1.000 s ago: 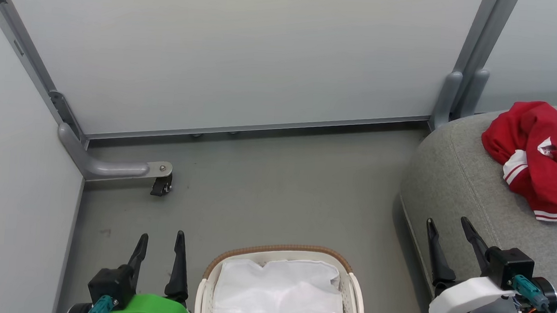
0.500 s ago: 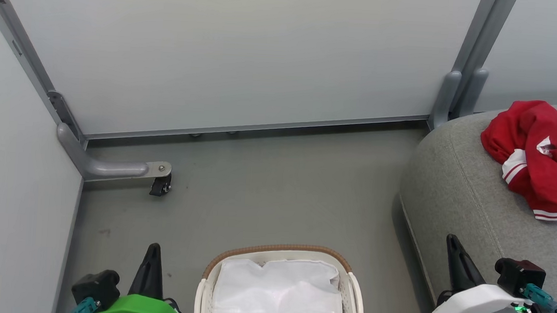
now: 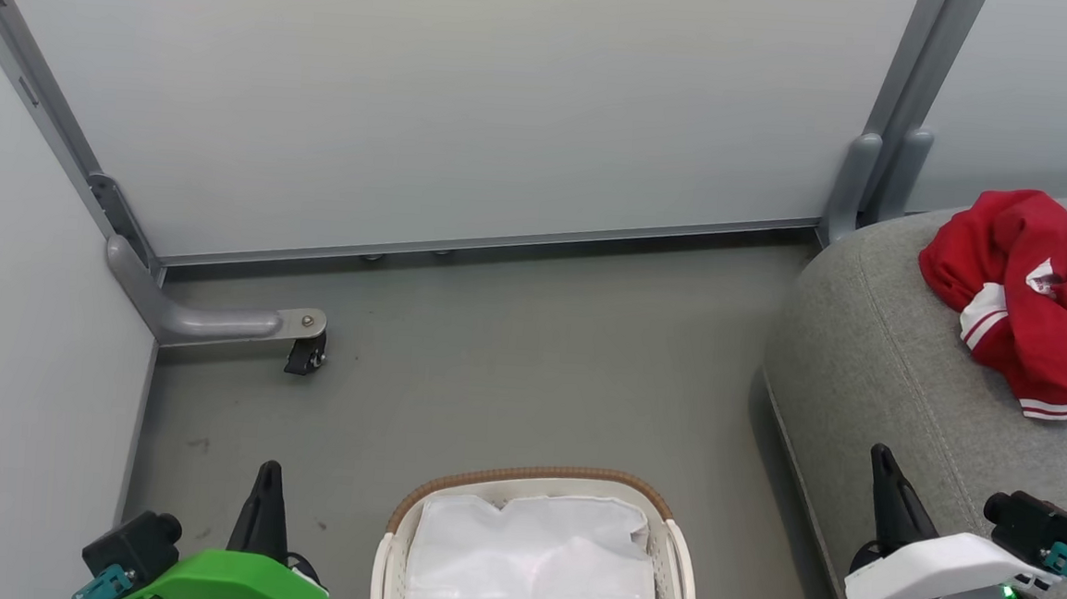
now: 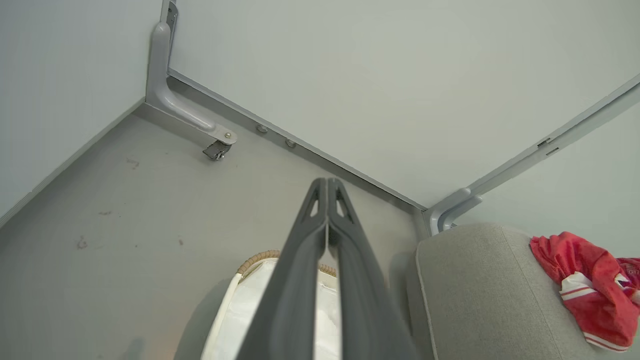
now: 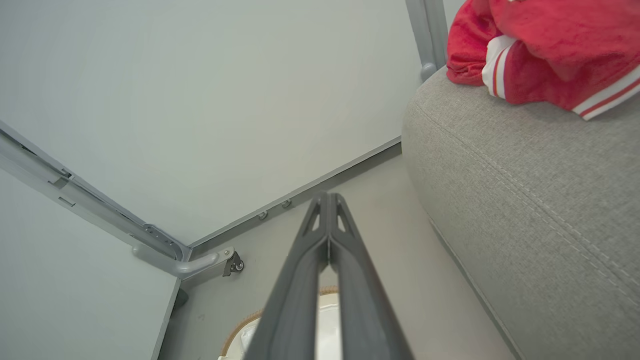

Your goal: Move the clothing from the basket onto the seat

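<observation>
Grey floor [image 3: 512, 354], lower centre: basket [image 3: 532, 474] down to liner [image 3: 527, 558]; clothing [image 3: 1042, 312] heaped upper right on seat [image 3: 873, 357]; left gripper [image 3: 269, 473], right gripper [image 3: 881, 460] pinched shut, empty; risk: right arm brushing heap off.

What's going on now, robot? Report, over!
Left gripper shut, empty. Right gripper shut, empty. Red clothing lying on grey seat. Basket holds its white liner, no red seen inside. Nothing in the way.
</observation>
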Controlling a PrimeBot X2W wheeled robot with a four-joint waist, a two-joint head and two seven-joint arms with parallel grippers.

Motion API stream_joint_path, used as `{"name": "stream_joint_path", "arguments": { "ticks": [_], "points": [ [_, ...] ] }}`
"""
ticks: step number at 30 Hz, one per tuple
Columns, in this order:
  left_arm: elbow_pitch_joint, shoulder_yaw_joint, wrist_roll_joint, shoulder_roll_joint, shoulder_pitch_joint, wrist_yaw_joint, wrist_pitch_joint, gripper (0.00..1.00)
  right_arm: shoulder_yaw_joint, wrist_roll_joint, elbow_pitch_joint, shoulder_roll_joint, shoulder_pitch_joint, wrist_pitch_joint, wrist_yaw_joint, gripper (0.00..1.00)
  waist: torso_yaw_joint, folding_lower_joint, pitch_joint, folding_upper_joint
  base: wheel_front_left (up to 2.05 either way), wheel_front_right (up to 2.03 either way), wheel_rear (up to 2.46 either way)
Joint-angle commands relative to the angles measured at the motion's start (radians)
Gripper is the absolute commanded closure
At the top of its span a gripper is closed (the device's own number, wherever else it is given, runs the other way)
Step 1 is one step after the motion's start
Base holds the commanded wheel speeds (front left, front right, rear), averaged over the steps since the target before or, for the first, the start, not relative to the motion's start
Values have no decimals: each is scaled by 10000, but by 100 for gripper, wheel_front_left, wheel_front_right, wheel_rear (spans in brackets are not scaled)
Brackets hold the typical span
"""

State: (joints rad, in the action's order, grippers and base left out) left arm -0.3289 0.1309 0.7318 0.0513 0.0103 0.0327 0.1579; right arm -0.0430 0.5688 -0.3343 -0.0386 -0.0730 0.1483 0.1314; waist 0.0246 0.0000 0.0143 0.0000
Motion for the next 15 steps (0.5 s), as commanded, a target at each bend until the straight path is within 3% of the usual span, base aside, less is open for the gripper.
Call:
{"name": "stream_joint_path", "arguments": {
  "ticks": [1, 15],
  "points": [
    [180, -119, 356, 52, 322, 67, -89, 100, -49, 422, 196, -66, -211, -89, -3, 100, -3, 0, -3, 0, 0, 0, 0],
    [327, -565, 2080, 68, 479, 255, -593, 100, -187, 2437, 352, -83, -264, -600, -4, 100, -37, 0, -26, 0, 0, 0, 0]
  ]
}}
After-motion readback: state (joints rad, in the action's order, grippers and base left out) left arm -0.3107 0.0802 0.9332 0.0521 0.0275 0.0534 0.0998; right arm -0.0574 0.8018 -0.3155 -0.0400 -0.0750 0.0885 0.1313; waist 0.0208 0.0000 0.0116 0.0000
